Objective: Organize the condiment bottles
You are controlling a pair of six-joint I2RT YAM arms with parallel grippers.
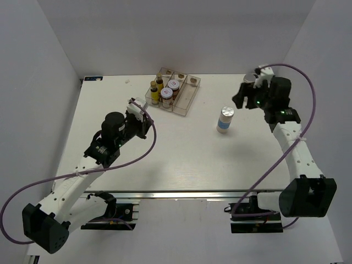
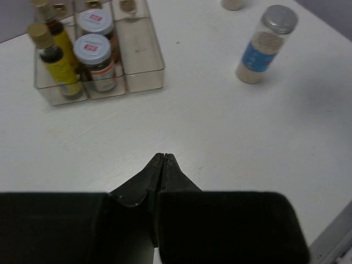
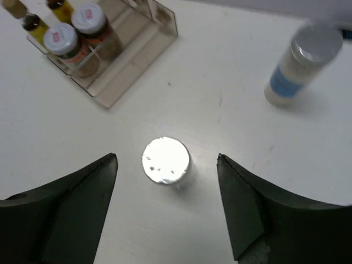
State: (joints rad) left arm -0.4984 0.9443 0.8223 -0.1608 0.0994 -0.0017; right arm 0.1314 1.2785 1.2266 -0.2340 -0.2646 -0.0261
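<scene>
Two slim yellow bottles [image 1: 155, 92] and two brown jars with pale lids [image 1: 166, 98] stand in the clear tray [image 1: 187, 94]; they also show in the left wrist view [image 2: 58, 60] [image 2: 94, 60]. A white cylinder with a blue band [image 1: 224, 119] stands alone mid-table, also in the left wrist view [image 2: 263, 45] and the right wrist view [image 3: 300, 66]. Its silver cap [image 3: 166, 160] shows beyond my open right gripper [image 3: 166, 165], between the fingers and untouched; in the top view a second cylinder stands farther back. My left gripper [image 2: 163, 157] is shut and empty, near the tray [image 1: 144, 120].
The tray's right compartment [image 2: 137, 52] holds no bottles. The table's back edge meets white walls just behind the tray. Purple cables loop from both arms over the near part of the table.
</scene>
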